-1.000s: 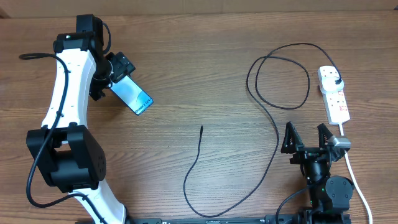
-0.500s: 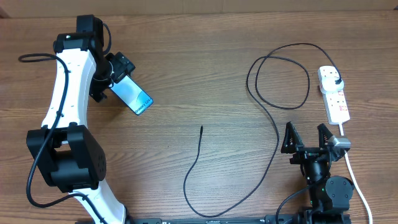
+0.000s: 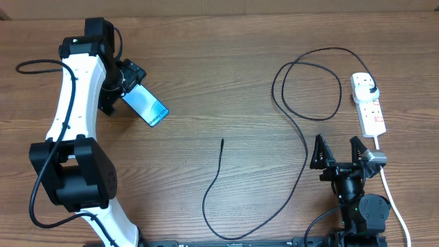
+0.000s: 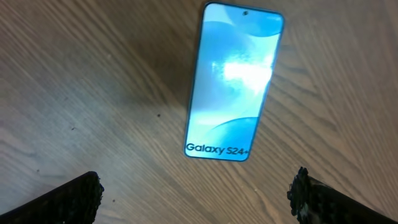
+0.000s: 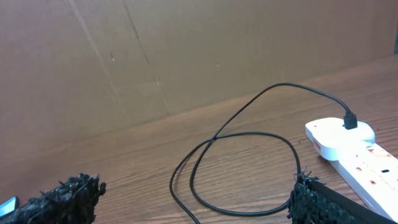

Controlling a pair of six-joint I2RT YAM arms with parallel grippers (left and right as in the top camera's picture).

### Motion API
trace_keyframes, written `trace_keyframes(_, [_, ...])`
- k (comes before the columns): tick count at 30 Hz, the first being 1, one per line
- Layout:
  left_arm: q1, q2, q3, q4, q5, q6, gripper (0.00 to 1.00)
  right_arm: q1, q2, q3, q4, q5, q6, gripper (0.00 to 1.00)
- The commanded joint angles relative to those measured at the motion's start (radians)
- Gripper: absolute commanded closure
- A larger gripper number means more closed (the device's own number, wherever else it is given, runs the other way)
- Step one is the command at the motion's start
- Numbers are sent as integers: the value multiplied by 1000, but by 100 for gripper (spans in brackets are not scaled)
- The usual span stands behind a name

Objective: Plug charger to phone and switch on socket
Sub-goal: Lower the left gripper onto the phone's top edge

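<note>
Currently, step in hand: judged to be the left arm's approach to the phone; nothing gripped.
Phone: slim rectangular smartphone with pale blue screen [image 3: 145, 104], flat on the brown wooden table [image 3: 226, 68], upper left of the overhead frame, lying on a diagonal.
Left gripper [image 4: 196, 196]: above the phone's near end, jaws spread wide, clear of its edges.
Right gripper [image 3: 337, 152]: lower right, jaws spread, empty.
Charger: long thin black cable [image 3: 306, 154]; free tip [image 3: 221, 142] lower centre, well apart from the phone; black plug [image 3: 370, 88] already seated in the strip.
Socket: short white power strip [image 3: 370, 110], right edge; switch position too small to tell.
Doing it well: centre the jaws over the phone's long edges, descend square, and leave the port end exposed towards the tip.
Risk: the slim body may skid on the wood.
Counts: one phone, one cable, one strip with several outlets, two arms.
</note>
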Motion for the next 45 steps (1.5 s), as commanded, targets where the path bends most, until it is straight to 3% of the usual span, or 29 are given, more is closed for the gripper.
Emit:
trace_keyframes(1, [-9,48,26,-6,-31,-36,0,6,-6,-11,3,6,-3,0])
trace_keyframes(15, [-13,230,26,63,49,-61,0,6,-6,-11,3,6,-3,0])
trace_keyframes(27, [-22,234,26,95,67,-66,0,6,-6,-11,3,6,-3,0])
trace_keyframes(45, [-70,234,26,92,-5,-186,0,5,-6,-11,3,6,-3,0])
